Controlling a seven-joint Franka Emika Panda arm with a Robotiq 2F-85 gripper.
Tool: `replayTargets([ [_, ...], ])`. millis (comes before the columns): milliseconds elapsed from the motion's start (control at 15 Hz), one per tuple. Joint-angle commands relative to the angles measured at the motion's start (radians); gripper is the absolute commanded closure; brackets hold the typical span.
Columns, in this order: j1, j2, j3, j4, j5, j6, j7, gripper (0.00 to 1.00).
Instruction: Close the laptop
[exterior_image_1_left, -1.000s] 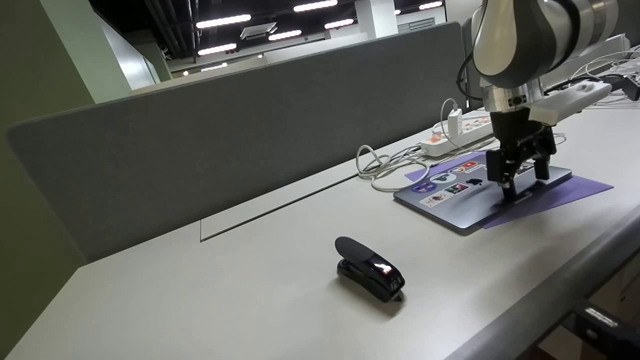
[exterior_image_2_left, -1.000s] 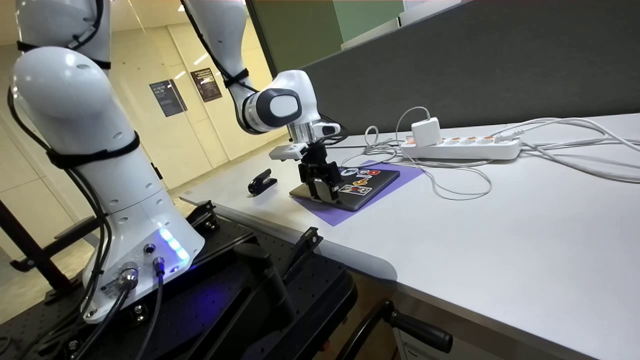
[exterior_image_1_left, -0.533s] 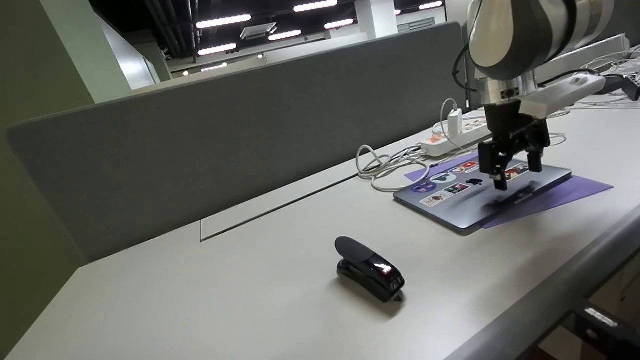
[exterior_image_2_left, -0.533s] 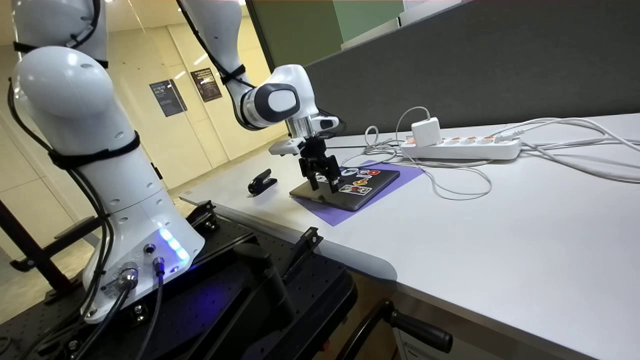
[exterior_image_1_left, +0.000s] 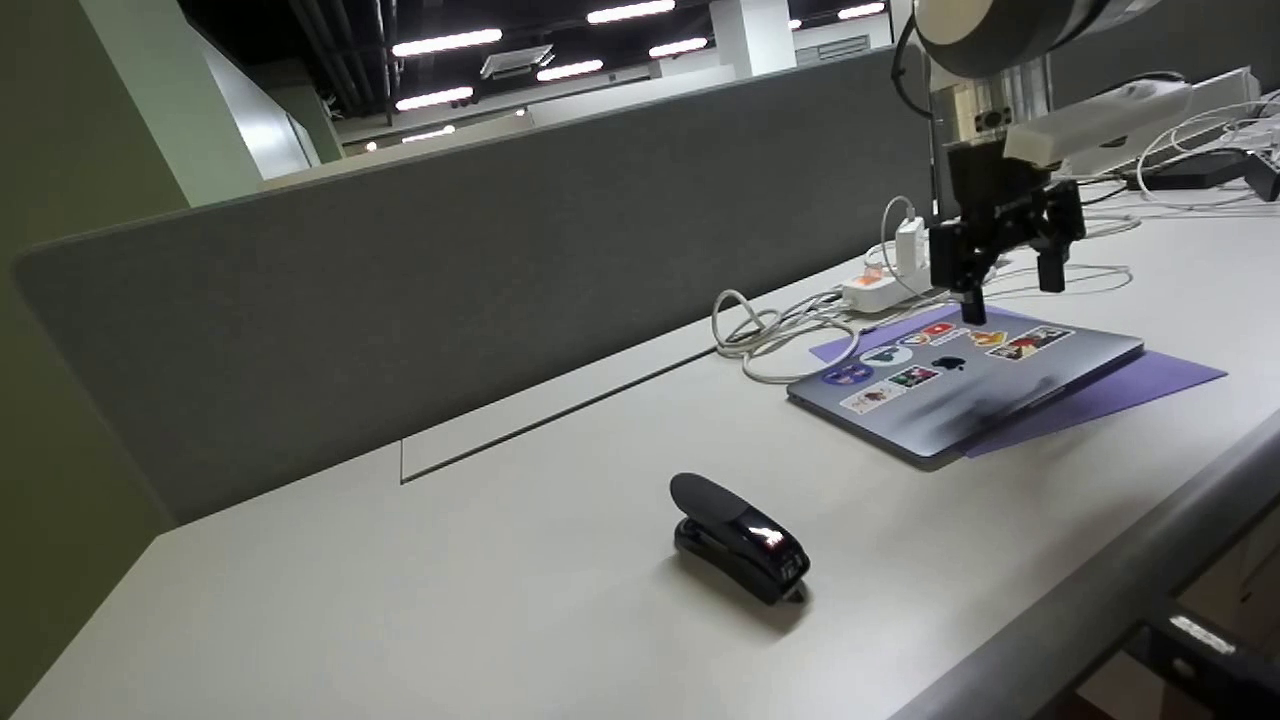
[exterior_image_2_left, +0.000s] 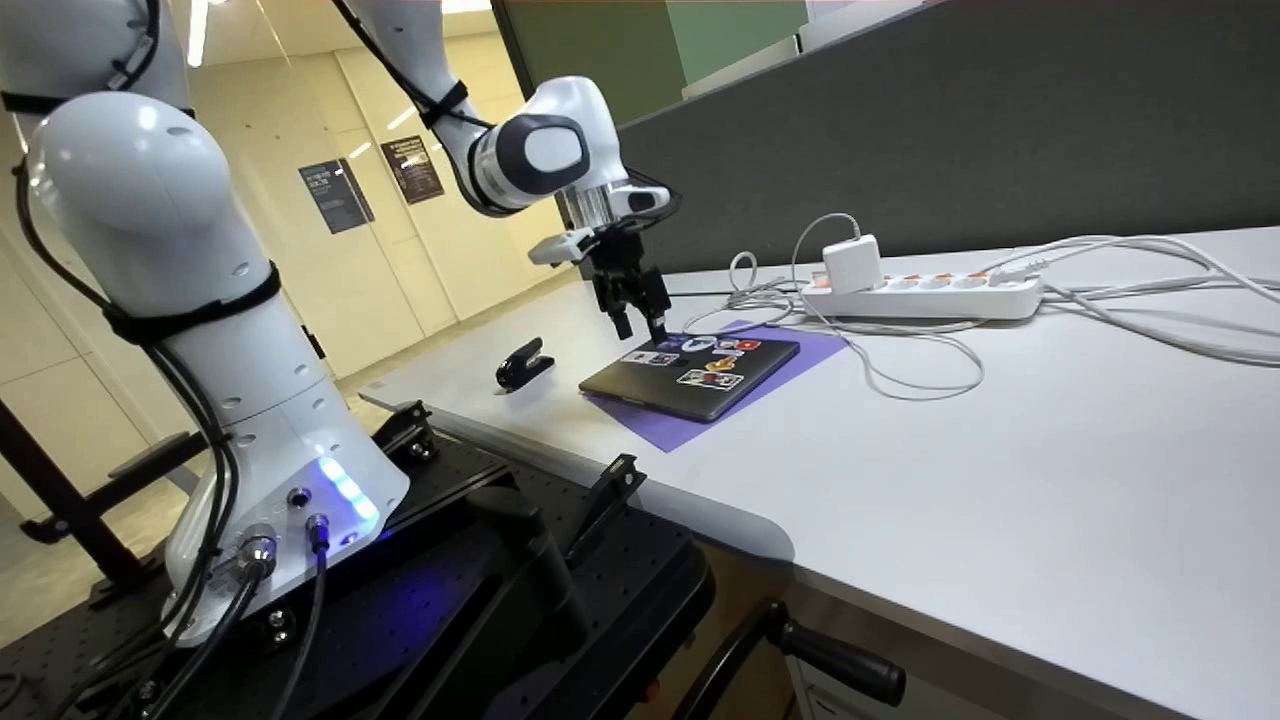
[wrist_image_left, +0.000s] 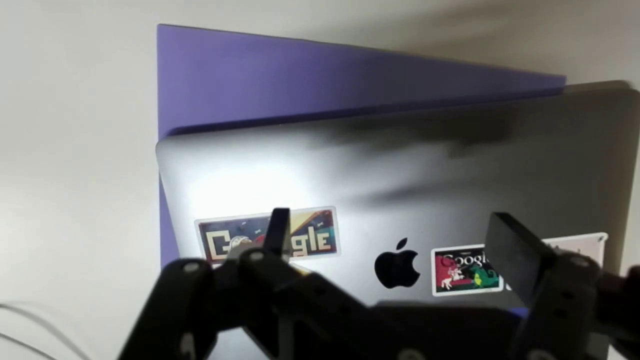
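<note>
One laptop (exterior_image_1_left: 965, 382) lies closed on the purple paper (wrist_image_left: 280, 80). Above that paper the gripper (exterior_image_1_left: 1012, 303) hangs, jaws wide, holding nothing, I guess because the lid (wrist_image_left: 360, 200) is down and needs no push.

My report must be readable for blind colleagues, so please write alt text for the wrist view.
A closed metallic-grey laptop, marked with a black apple logo and rectangular Google stickers, lies over a flat purple sheet on a pale tabletop. The black two-fingered gripper hangs above it, open and empty.
</note>
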Motion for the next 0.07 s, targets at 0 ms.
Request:
replayTargets([
  [0,-0.034,-0.083,0.029,-0.031,0.008,-0.082,0.035,0.00],
])
